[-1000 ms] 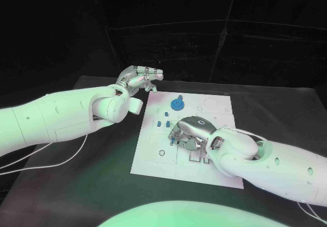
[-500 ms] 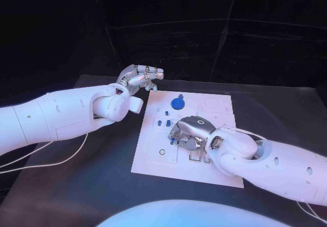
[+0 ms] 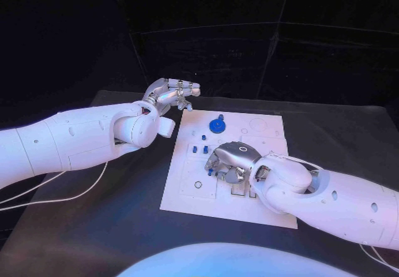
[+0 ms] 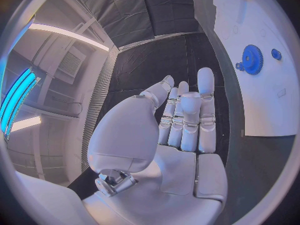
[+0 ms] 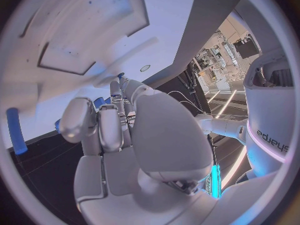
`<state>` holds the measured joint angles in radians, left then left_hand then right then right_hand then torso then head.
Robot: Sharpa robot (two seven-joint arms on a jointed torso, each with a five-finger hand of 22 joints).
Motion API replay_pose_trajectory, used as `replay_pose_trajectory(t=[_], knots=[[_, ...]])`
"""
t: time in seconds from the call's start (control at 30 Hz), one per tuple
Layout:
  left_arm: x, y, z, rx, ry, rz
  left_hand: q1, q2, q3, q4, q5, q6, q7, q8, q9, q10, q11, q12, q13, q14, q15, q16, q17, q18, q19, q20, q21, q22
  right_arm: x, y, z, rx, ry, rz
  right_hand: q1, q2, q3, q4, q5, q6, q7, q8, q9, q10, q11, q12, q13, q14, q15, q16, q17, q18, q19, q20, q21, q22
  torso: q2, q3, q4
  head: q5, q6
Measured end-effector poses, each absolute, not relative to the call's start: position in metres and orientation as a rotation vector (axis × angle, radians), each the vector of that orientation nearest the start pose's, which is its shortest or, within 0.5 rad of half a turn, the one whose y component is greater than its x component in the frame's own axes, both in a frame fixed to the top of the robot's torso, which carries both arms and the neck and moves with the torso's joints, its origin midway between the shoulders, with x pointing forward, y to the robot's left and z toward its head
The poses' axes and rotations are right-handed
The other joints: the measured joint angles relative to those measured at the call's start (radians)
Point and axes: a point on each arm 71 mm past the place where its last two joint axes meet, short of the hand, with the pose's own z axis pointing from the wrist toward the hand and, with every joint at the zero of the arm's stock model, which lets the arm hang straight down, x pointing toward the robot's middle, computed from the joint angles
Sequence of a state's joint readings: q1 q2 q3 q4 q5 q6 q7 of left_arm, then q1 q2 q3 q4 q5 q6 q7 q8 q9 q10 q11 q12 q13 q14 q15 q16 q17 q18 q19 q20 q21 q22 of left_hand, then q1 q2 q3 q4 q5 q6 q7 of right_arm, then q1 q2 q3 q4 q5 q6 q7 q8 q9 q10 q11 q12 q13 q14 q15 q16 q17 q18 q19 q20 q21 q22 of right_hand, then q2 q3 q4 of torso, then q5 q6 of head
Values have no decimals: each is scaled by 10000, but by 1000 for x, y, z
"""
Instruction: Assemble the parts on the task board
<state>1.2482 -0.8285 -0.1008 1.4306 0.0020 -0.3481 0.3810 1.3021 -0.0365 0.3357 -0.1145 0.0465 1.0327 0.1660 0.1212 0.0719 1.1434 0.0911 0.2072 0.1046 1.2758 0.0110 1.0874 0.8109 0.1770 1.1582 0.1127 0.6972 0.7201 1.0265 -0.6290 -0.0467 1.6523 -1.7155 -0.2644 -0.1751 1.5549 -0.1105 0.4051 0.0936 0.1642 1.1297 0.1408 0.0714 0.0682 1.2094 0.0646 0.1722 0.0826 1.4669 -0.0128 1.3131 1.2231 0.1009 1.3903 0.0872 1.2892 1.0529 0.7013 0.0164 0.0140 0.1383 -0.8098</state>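
The white task board (image 3: 187, 190) lies in the middle of the table. My right hand (image 3: 235, 161) is bent down over the board's middle, its fingers curled around a small blue part (image 3: 211, 171) at their tips. Blue (image 5: 97, 102) also shows between that hand's fingers (image 5: 111, 120) in the right wrist view. A blue gear (image 3: 217, 125) stands at the board's far end, with two blue pegs (image 3: 199, 149) nearer. My left hand (image 3: 172, 94) hovers beyond the board's far left corner. Its fingers (image 4: 187, 120) are stretched out and hold nothing. The gear (image 4: 252, 59) lies ahead of them.
A small ring (image 3: 198, 184) and dark slots (image 3: 238, 194) mark the board's near half. A white cable (image 3: 75, 199) trails over the black table on the left, under my left arm. A blue peg (image 5: 14, 130) stands on the board (image 5: 75, 15) near my right hand.
The right hand stays bent over the board's middle with the blue part at its fingertips. The left hand has barely shifted.
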Motion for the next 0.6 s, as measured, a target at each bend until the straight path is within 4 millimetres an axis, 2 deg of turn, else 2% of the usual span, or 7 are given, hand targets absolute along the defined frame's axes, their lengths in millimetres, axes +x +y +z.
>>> replay_pose_trajectory(t=[0.2, 0.37, 0.43, 0.6], knots=[[509, 234, -183, -11214, 14010, -14109, 0, 0, 0, 0, 0, 0, 0, 0, 0, 0, 0, 0, 0, 0, 0, 0, 0, 0, 0, 0, 0, 0, 398, -57, -240, -4848, 17053, 8609, -120, -11, 32, -32, -21, -13, -13, -21, -4, 0, 0, -40, 2, 0, 0, 0, -51, 0, 0, 0, 0, -71, 2, 0, 2, -1, -30], [509, 234, -183, -11219, 14023, -14109, 0, 0, 0, 0, 0, 0, 0, 0, 0, 0, 0, 0, -1, 0, 0, 0, 1, 0, 0, 0, 0, 1, 398, -56, -241, -4874, 17074, 8599, -420, -120, 122, -37, -67, -314, 150, -76, -23, -436, 179, -332, -87, 0, 0, -1, -72, 0, -60, 60, -69, -212, 2, -1, 2, 6, -35], [509, 234, -184, -11220, 14027, -14109, 0, 0, 0, 0, 0, 0, 0, 0, 1, -21, 21, 0, -1, -3, 3, 0, -5, 0, 0, 0, 0, -2, 398, -57, -242, -4865, 17103, 8575, -530, -231, 166, -26, -67, -516, 200, -78, -39, -643, 261, -447, -136, -15, 97, -2, -102, 0, -113, 112, -155, -305, 2, -1, 2, 7, -35], [509, 234, -184, -11225, 14039, -14111, 0, 0, 0, 0, 0, 0, 0, 0, 1, -36, 37, 0, -1, -36, 36, 0, -17, -1, 0, 0, 0, -10, 399, -57, -242, -4825, 17120, 8553, -762, -367, 176, -37, -67, -820, 287, -78, -40, -1023, 374, -573, -172, -37, 147, -2, -196, 0, -180, 180, -233, -464, 1, -3, 3, 10, -42]])
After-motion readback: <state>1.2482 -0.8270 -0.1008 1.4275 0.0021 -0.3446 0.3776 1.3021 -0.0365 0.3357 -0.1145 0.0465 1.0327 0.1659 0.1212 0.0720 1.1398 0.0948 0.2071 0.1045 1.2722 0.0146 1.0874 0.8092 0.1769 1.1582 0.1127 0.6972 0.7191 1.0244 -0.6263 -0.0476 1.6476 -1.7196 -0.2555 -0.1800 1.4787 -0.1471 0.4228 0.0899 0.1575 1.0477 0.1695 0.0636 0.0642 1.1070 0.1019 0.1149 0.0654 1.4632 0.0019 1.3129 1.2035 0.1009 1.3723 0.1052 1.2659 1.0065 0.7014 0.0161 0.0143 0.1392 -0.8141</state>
